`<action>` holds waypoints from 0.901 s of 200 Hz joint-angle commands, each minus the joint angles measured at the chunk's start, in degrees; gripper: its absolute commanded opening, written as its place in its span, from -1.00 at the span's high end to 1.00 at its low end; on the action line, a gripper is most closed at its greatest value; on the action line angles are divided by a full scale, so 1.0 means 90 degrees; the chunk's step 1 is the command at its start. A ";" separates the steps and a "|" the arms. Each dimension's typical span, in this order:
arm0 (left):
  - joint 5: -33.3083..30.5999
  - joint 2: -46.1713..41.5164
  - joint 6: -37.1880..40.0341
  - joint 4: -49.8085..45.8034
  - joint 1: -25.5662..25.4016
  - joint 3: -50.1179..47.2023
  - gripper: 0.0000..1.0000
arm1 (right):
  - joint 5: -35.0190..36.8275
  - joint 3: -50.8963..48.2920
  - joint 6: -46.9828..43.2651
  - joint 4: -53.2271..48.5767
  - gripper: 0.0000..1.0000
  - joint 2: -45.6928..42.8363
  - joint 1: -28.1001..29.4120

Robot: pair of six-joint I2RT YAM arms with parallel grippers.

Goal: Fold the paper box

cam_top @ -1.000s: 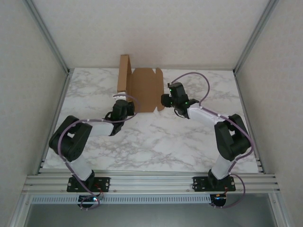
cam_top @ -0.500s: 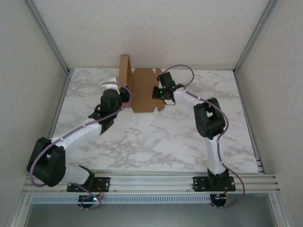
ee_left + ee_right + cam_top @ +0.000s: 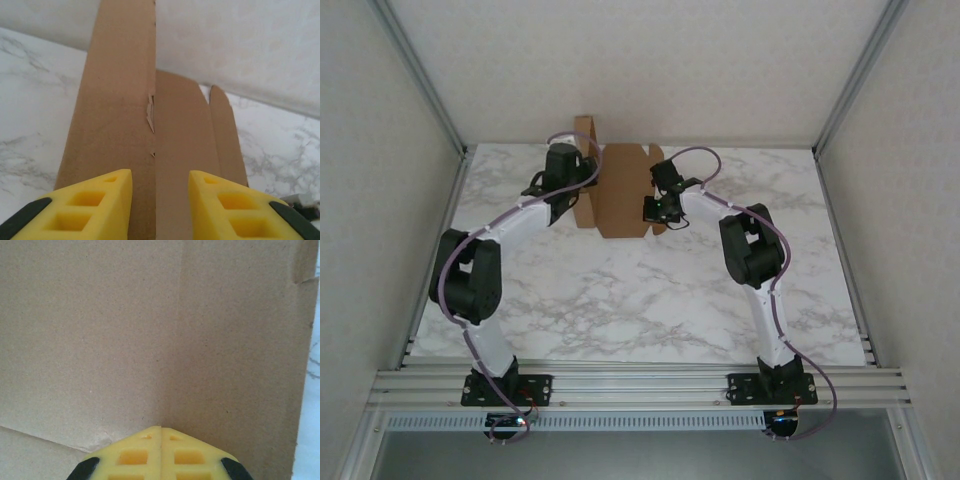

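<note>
The left gripper (image 3: 159, 176) is holding its yellow fingers apart, the edge of the raised flap (image 3: 584, 130) showing between them. The right gripper (image 3: 161, 430), fully closed, is resting its tips against the flat panel. The plain brown die-cut cardboard paper box (image 3: 625, 195) is lying far and central on the white marble table (image 3: 650, 290).

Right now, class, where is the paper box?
Top view: the paper box sits at the far edge of the table, left of centre, between the left gripper and right gripper, its left flap standing up.
</note>
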 commanded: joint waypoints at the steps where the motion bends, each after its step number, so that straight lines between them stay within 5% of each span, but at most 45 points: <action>1: 0.0166 0.0242 -0.0008 -0.0505 -0.0012 0.0358 0.32 | 0.0259 -0.0044 0.0009 -0.0327 1.00 0.0191 0.0052; 64: 0.0082 0.0342 -0.0129 -0.0715 0.0021 0.0208 0.34 | 0.0349 -0.0414 0.0007 -0.0231 1.00 -0.0051 -0.0003; 120: 0.0034 0.0068 -0.0078 -0.0827 0.0354 -0.0091 0.34 | -0.0129 -0.0888 -0.0057 0.0071 0.30 -0.1402 -0.0143; 180: 0.0002 -0.0247 -0.0258 -0.0757 0.0872 -0.0788 0.36 | -0.0226 -0.1201 0.0057 0.0170 0.16 -0.2261 -0.0247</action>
